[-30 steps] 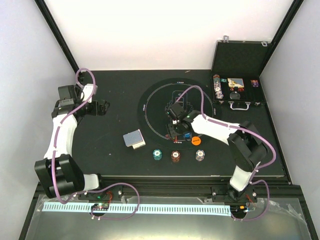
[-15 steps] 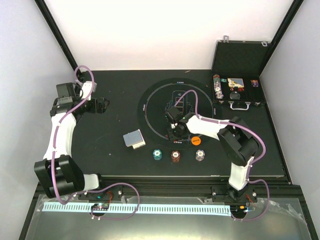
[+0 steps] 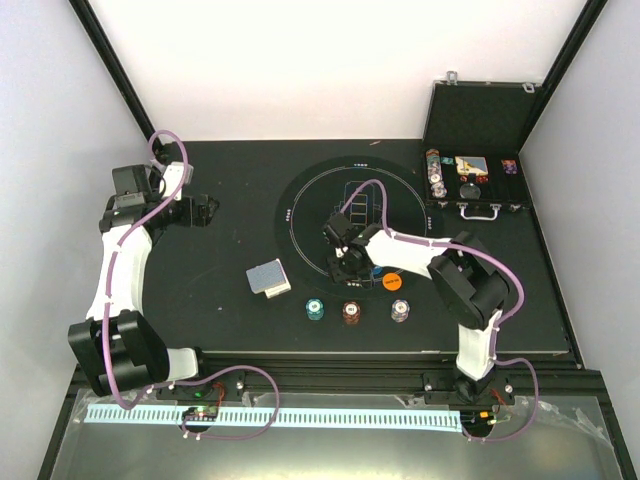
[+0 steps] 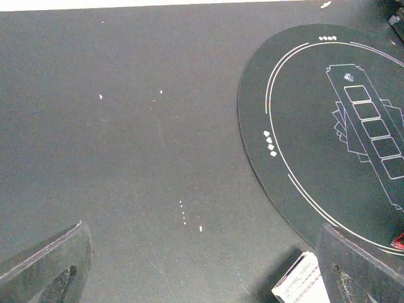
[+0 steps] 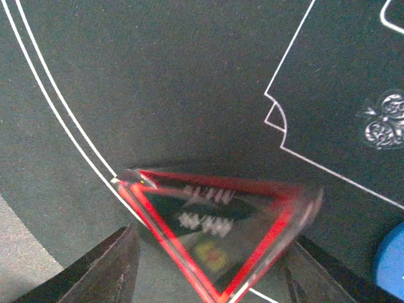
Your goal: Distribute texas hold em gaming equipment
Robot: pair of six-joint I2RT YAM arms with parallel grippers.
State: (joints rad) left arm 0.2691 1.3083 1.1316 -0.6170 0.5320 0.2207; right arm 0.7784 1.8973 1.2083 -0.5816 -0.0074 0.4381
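Observation:
My right gripper [image 3: 341,261] is low over the near side of the round black mat [image 3: 308,203], open over the small red triangle [image 5: 214,233]. The triangle spans the gap between the two fingers [image 5: 110,268] and looks blurred and tilted. A blue button [image 3: 376,271] and an orange button [image 3: 390,281] lie just right of it. The deck of cards [image 3: 268,279] rests left of the mat. Green [image 3: 316,310], brown-red [image 3: 351,312] and whitish [image 3: 400,311] chip stacks sit in a row near the front. My left gripper [image 3: 205,212] hovers open and empty at the far left.
An open black case [image 3: 470,180] holding more chips and cards stands at the back right. In the left wrist view, the mat's left edge [image 4: 252,145] and a corner of the deck [image 4: 302,285] show over bare dark table.
The right gripper has slid a little to the left over the mat with the red triangle between its fingers. The left arm has barely moved.

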